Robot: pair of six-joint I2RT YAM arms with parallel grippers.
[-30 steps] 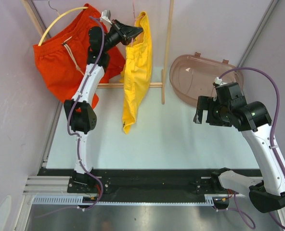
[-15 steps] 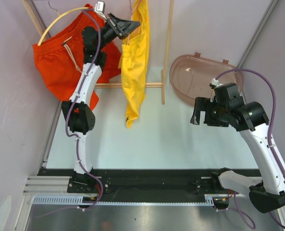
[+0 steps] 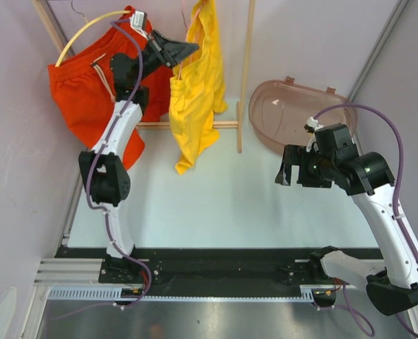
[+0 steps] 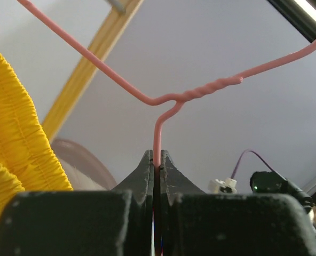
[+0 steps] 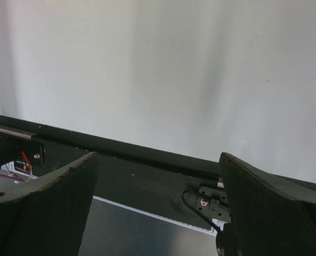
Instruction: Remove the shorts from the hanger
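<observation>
Yellow shorts [image 3: 198,99] — now higher, leftward

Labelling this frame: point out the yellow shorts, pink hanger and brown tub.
yellow shorts [image 3: 195,99]: top view, mid cloth.
pink hanger [image 4: 208,88]: left wrist view, twisted neck.
brown tub [image 3: 283,116]: top view, bare inside.

Shorts, two pairs: yellow shorts [image 3: 195,106] and red shorts [image 3: 82,99]. Hangers, two: pink hanger [image 4: 163,98] and yellow hanger [image 3: 89,28]. Wooden rack [image 3: 246,70], one. Brown tub [image 3: 265,95], one. Pincers, two: left pincer [image 4: 157,160] and right pincer [image 3: 284,173].
</observation>
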